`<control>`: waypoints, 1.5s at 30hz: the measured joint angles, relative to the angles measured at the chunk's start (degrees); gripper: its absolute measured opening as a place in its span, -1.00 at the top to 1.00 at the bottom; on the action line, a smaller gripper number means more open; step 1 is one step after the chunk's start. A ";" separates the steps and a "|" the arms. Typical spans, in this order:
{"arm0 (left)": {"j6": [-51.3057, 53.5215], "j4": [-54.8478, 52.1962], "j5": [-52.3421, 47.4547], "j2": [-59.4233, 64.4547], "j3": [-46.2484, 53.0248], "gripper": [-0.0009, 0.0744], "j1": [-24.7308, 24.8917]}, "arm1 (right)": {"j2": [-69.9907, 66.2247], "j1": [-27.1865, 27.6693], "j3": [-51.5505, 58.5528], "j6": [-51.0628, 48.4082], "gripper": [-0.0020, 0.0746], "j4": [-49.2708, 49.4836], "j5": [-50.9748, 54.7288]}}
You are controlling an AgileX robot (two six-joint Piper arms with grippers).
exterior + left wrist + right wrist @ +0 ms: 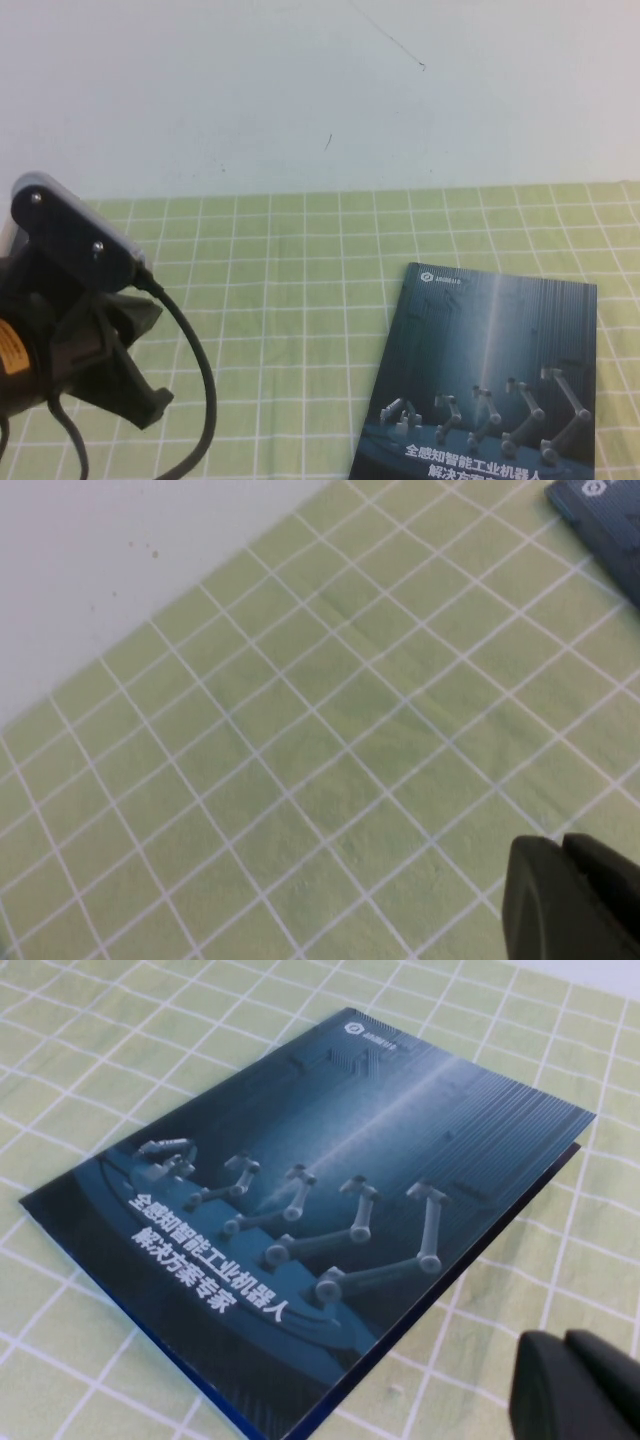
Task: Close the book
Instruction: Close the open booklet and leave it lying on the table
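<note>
high view: the left arm (75,330) fills the near left corner, black, with a cable looping down from it. it hangs over the green checked cloth (300,300), well apart from the book (490,380). the book lies closed at the near right of the cloth, its dark blue front cover up, printed with a row of robot arms and white chinese lettering. behind the cloth stands a plain white wall (300,80) with a few faint marks. the right arm does not show here.

left wrist view: the left gripper (562,900) hovers above bare cloth, its two dark fingertips (535,905) pressed together with only a thin seam between them, holding nothing and touching nothing. one corner of the book shows at the far edge, and a white surface (120,570) borders the cloth.

right wrist view: the right gripper (566,1385) hangs just beside the book's long edge, above the cloth, fingertips (540,1390) likewise closed against each other and empty. the cover lies flat.
</note>
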State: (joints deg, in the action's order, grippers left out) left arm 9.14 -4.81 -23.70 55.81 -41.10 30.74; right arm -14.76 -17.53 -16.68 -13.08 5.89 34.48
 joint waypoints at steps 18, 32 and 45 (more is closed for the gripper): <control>-16.66 -3.45 0.40 -23.00 11.59 0.99 -6.76 | 0.00 0.00 0.00 0.09 0.95 0.09 0.00; -29.18 -3.65 12.03 -48.77 42.33 0.99 -21.99 | 0.00 0.00 0.00 0.09 0.95 0.09 0.00; -24.87 0.25 5.22 -56.40 42.23 0.99 -25.72 | 0.13 0.00 0.04 0.09 0.95 0.09 0.00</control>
State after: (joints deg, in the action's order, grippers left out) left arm -15.73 -4.56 -18.49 -0.58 1.13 5.02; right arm -14.62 -17.53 -16.64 -12.99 5.98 34.48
